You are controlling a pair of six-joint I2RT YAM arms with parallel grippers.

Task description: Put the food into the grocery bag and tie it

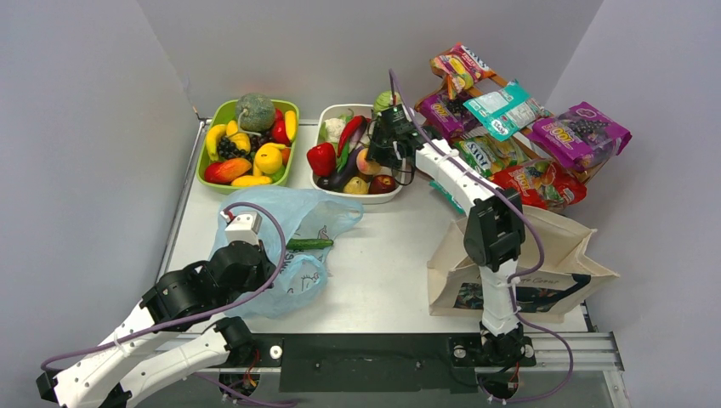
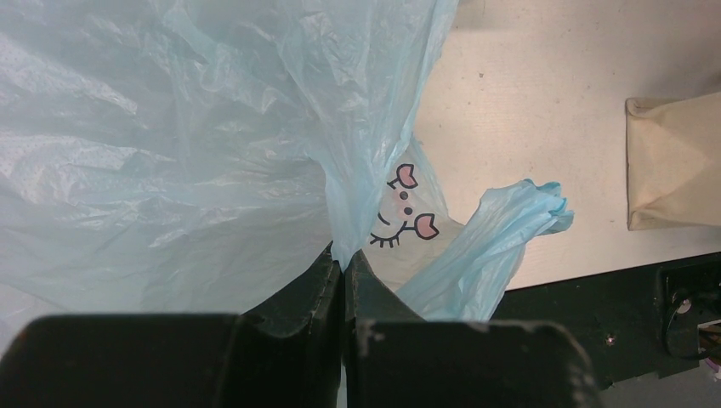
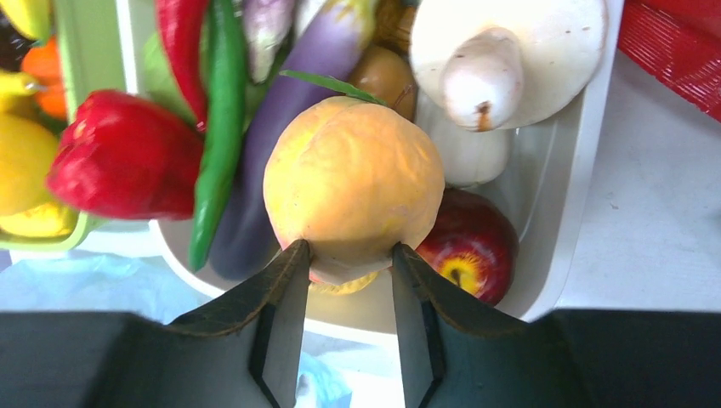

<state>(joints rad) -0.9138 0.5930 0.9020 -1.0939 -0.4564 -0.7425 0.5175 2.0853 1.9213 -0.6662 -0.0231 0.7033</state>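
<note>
Low in the frame, the left gripper (image 2: pixel 344 265) pinches a fold of the grocery bag (image 2: pixel 170 127). The right gripper (image 3: pixel 349 255) squeezes a yellow-orange peach (image 3: pixel 353 174) at frame centre.

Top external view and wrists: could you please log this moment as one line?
left hand: shut on grocery bag | right hand: shut on peach in white tray

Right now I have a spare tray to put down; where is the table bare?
The middle of the table is bare, bordered by the blue bag, the white tray and the beige tote. The back is crowded: green tray, white tray, snack packets.
</note>
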